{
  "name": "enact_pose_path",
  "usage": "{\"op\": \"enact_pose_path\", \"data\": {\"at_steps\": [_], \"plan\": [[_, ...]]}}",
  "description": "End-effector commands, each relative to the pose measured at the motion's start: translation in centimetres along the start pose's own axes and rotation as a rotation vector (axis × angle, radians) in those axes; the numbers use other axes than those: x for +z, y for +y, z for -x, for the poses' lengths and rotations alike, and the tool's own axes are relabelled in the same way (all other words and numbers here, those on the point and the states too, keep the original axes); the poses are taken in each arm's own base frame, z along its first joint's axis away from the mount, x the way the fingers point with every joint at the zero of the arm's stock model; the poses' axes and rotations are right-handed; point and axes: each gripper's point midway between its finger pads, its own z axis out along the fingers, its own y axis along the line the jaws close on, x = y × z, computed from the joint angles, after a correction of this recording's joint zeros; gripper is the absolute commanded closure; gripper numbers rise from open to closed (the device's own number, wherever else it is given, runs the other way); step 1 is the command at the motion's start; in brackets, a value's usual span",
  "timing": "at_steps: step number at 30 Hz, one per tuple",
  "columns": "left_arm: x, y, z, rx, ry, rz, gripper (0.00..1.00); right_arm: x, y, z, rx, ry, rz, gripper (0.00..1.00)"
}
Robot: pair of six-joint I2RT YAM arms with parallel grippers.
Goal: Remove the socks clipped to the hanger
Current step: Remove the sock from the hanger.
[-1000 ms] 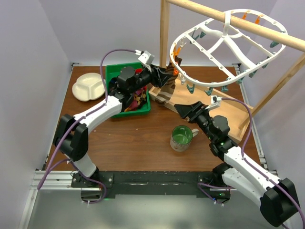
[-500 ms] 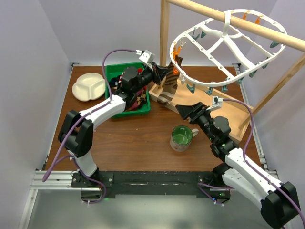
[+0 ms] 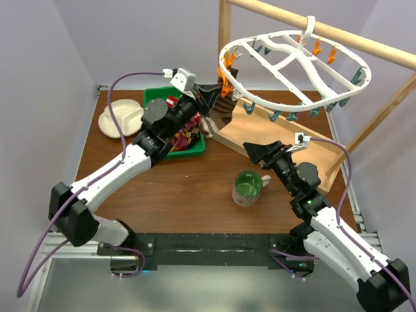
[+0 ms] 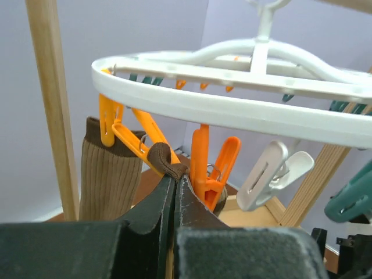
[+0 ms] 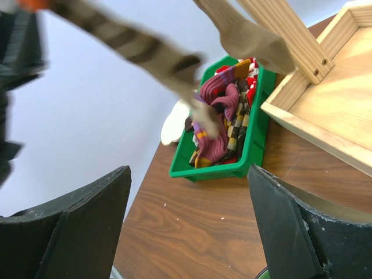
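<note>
The left gripper (image 4: 175, 183) is clamped shut on the cuff of a brown sock (image 4: 110, 174), just under the orange clip (image 4: 200, 160) pinning it to the hanger (image 4: 232, 110) at its far-left rim. Gripping that close lets a pull work straight against the clip. The right gripper (image 3: 257, 153) waits near the mug (image 3: 247, 187), fingers wide apart and empty. Loose socks (image 5: 218, 116) fill the green bin (image 5: 203, 171), probably the drop spot.

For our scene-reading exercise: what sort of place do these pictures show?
Likely a robotics lab bench staged for laundry: left arm and right arm bolted at a walled wooden table, with a clip hanger on a wooden pole.
</note>
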Motion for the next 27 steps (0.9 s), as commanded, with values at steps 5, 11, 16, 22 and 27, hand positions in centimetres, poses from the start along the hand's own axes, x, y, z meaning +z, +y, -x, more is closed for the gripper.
{"op": "enact_pose_path", "data": {"at_steps": [5,11,16,22,27], "plan": [[-2.8,-1.2,2.0,0.116,0.036,0.127,1.00,0.0,2.0,1.6,0.009,-0.051,0.068,0.14],[-3.5,-2.8,-0.1,0.155,0.146,0.176,1.00,-0.1,2.7,1.4,0.017,-0.040,0.103,0.14],[-3.2,-5.3,-1.7,0.160,0.200,0.162,1.00,-0.5,2.5,1.0,0.034,-0.040,0.119,0.14],[-2.3,-6.2,-3.0,0.178,0.260,0.177,1.00,-1.1,2.0,0.7,0.056,-0.050,0.121,0.14],[-1.6,-7.0,-4.6,0.168,0.309,0.165,1.00,-1.8,2.6,1.1,0.039,-0.099,0.182,0.13]]}}
